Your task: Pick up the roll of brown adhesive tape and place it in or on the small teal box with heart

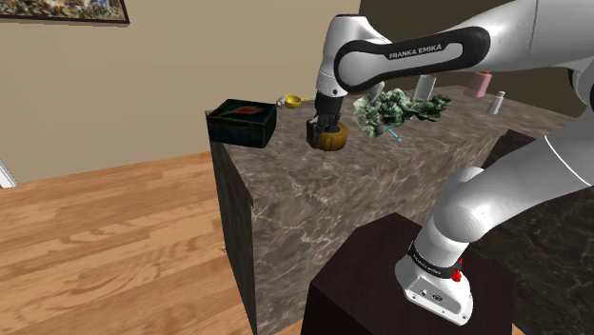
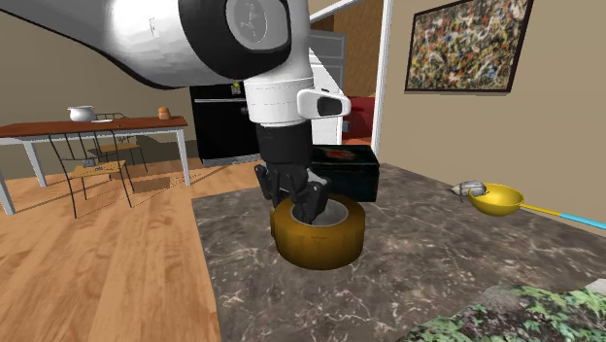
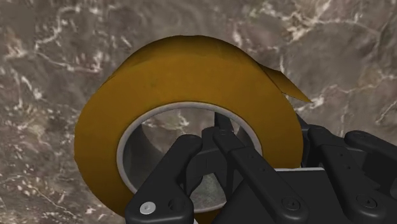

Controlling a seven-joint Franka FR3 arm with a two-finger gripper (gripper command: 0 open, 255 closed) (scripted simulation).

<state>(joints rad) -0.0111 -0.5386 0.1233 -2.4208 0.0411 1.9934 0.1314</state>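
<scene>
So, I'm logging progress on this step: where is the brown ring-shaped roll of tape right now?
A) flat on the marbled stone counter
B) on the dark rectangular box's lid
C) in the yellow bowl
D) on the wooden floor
A: the brown ring-shaped roll of tape lies hole-up on the marbled stone counter, the black gripper clasping its wall, the dark rectangular box behind it.

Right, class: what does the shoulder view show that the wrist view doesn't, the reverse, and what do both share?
Shoulder view, not wrist: the dark box, a yellow scoop, leafy greens, the arm's stand. Wrist view, not shoulder: the loose tail and grey core of the brown tape roll. Both: that roll, the gripper at it, the marbled counter.
</scene>
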